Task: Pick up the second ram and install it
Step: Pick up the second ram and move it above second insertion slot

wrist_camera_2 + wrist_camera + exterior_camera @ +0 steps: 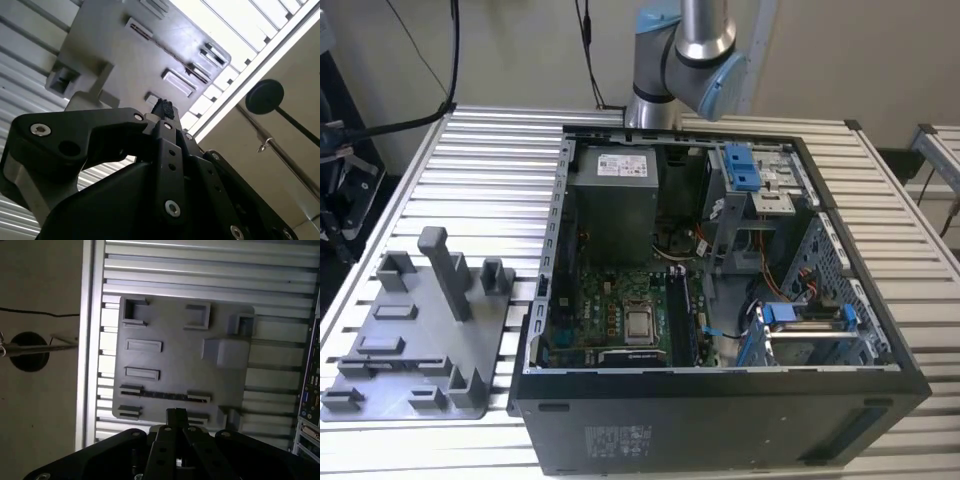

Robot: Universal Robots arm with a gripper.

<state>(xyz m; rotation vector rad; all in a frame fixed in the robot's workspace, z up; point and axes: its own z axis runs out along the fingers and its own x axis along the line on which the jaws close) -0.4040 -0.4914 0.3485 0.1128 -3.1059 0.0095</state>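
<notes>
We find the gripper [176, 416] over the grey fixture tray [175, 350], its fingers closed together and empty. The second ram [165, 394] sits in the tray between two slotted holders, near the fingertips, untouched.

The black gripper [162, 107] is seen with its fingertips drawn together and pointed toward the grey fixture tray [115, 55], which is laid on the slatted metal table [25, 45], and a round black disc [264, 96] is seen beyond the table's edge.
</notes>
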